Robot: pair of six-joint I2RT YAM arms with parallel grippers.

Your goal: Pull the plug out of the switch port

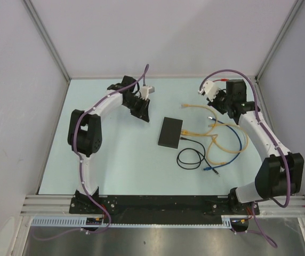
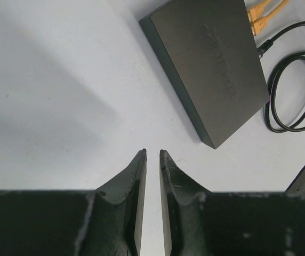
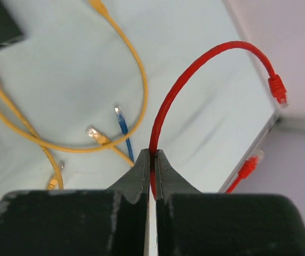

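Left claw barely parted, gripping nothing, low over the bench. Ahead and to its right, flat on the bench, the black switch, with 2 yellow plugs at its far edge. Right claw pinched tight on a red patch cable arching ahead, red plug hanging free, up and to the right.

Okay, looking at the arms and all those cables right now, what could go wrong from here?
1. The right pincer pinches the red cable mid-length. One red plug sits at the edge of the table, so if the cable drops, it may slide off.
2. Yellow cables sit plugged into the switch, and the left pincer is apart from it. A snag may drag the switch.
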